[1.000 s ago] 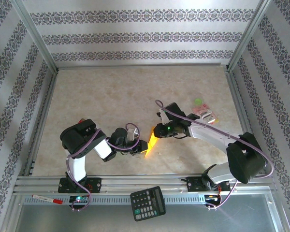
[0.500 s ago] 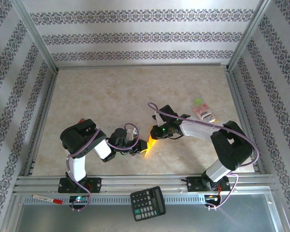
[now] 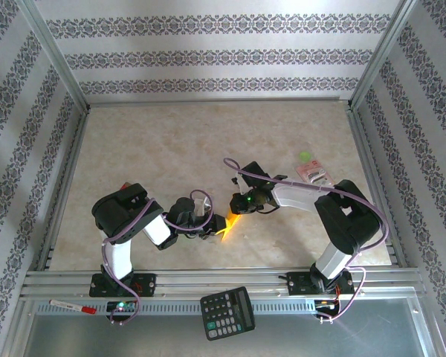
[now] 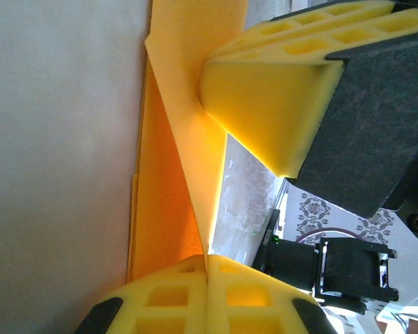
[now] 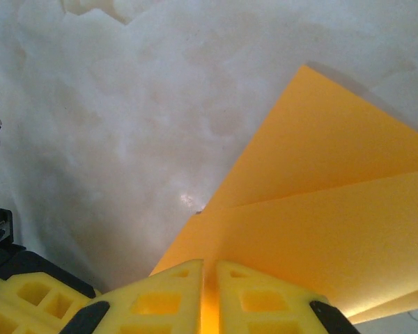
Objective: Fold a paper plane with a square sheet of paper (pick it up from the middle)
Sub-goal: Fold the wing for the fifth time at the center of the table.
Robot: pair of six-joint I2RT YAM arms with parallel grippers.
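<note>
Nearest us, on the metal rail in front of the arm bases, lies a black calculator (image 3: 227,313), well apart from the work. Just beyond it, the left jaws are shut on the near end of the orange-yellow paper (image 3: 227,224). In the left wrist view their yellow foam pads (image 4: 160,303) meet with the sheet's edge pinched in the seam. The paper is thin, matt and creased into flat overlapping layers, with one sharp corner pointing out over the pale mottled desk (image 3: 193,149). It lies between the two arms, its long axis running from near-left to far-right, so each set of jaws is at one end and the left gripper is slightly the nearer. At the far end the right jaws are still closing on it; in the right wrist view their cellular foam pads (image 5: 160,296) draw together over the fold. We judge that the next crease depends on this span being held taut between the two grips. We cannot tell whether its lower edge touches the desk or hangs just above it. Farther off to the right, a small pink packet (image 3: 314,175) rests by itself.
</note>
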